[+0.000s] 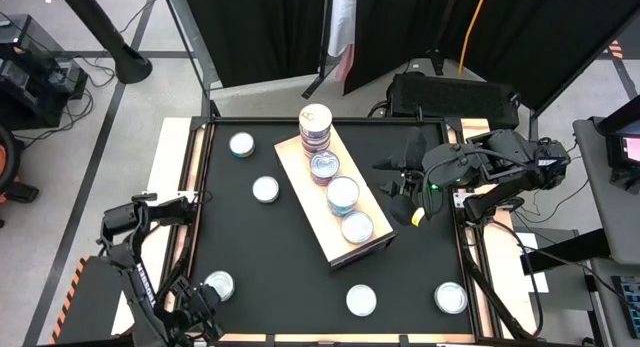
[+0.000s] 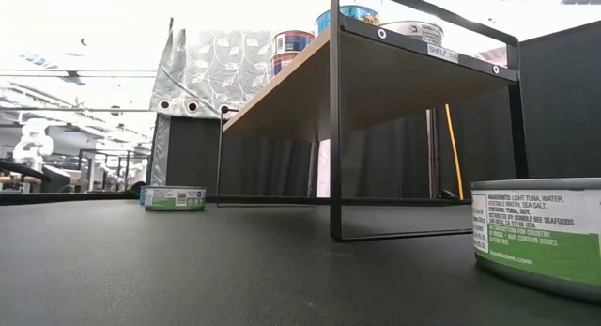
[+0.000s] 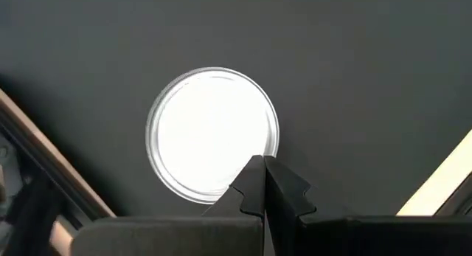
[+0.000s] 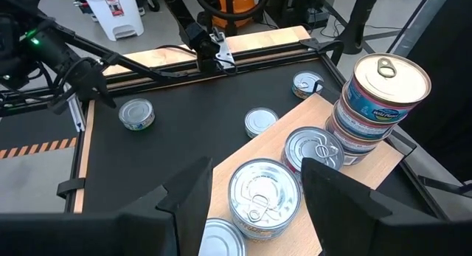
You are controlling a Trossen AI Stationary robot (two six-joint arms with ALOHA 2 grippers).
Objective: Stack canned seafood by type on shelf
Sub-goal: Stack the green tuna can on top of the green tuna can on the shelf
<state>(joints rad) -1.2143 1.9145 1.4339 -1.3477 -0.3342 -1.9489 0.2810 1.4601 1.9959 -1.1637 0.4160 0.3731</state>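
**Inspector:** Starting at your right gripper (image 4: 251, 189): fingers parted, nothing between them, poised to the right of the shelf (image 1: 300, 167), over the black tabletop.

**Operator:** And the shelf load?

**Inspector:** You have a tall stack of tins (image 1: 316, 132) at the far end, then three lower tins in a row along the board. Five loose tins (image 1: 265, 189) lie on the black tabletop (image 1: 270, 257).

**Operator:** Left side?

**Inspector:** Your left gripper (image 3: 265, 184) is clenched empty, just above a white-topped tin (image 3: 210, 134) at the near left corner.
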